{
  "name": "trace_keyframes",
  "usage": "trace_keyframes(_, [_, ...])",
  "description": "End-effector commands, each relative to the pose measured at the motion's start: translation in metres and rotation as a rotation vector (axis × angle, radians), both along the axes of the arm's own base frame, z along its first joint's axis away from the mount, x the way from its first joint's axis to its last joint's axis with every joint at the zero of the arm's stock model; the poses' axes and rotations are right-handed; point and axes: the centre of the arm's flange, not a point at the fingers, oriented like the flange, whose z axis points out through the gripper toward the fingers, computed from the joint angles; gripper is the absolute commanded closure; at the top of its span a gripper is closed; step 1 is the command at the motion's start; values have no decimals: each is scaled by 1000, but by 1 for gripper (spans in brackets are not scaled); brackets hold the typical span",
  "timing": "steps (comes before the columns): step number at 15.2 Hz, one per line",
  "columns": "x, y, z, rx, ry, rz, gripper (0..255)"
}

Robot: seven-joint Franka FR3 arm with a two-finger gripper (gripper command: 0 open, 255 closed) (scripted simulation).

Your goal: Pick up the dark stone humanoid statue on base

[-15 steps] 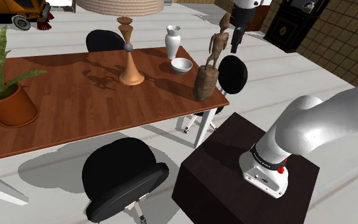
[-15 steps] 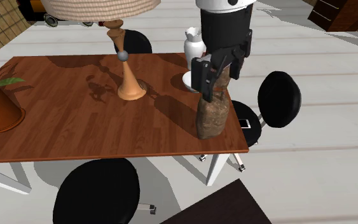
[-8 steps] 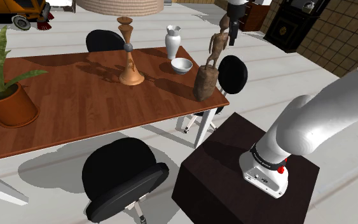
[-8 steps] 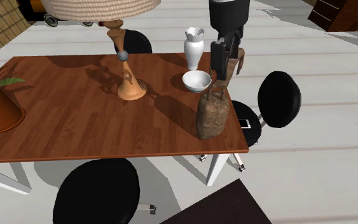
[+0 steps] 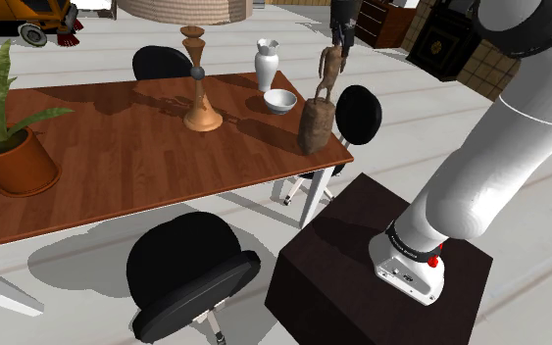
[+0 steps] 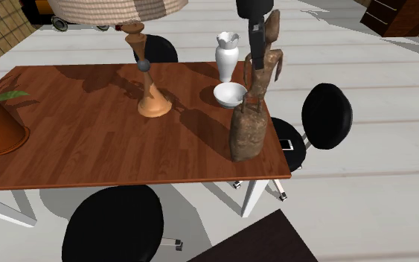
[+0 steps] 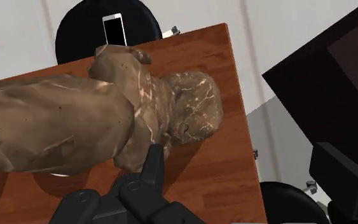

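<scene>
**Shoulder view, near to far.** The dark stand [image 5: 332,274] carries the white arm [image 5: 499,147]. A black chair [image 5: 190,274] is drawn up to the wooden surface [image 5: 117,157]. The statue [image 5: 318,108], mottled brown, stands at the surface's corner nearest the stand, at 4 o'clock from a white bowl [image 5: 280,101]. A white vase [image 5: 267,64] stands beyond the bowl, near its 12 o'clock. The statue is upright, its long axis vertical, with the rough base on the surface and the head at 12 o'clock. The tool [image 5: 341,34] hangs at the head.

**Second exterior view.** This adds a white phone [image 6: 287,144] on a chair seat, at 3 o'clock from the statue's base.

**Wrist view.** This looks down the figure from head to base. The tool [image 7: 238,159] is spread wide. One finger [image 7: 153,165] lies just beside the torso, and the statue is outside the gap, unheld. Contact cannot be told, nor which way the figure faces.
</scene>
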Motion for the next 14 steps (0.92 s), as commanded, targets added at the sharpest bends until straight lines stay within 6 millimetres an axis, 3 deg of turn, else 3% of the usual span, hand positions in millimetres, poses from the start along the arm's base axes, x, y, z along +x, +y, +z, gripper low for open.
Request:
trace_keyframes(1, [23,-6,-9,-10,21,95,0])
trace_keyframes(2, [35,-8,-11,-15,30,136,0])
trace_keyframes(9, [35,-8,-48,-15,30,136,0])
trace_keyframes(12, [35,-8,-51,-15,30,136,0])
trace_keyframes(13, [35,-8,-51,-15,30,136,255])
trace_keyframes(14, [35,-8,-51,-15,30,136,255])
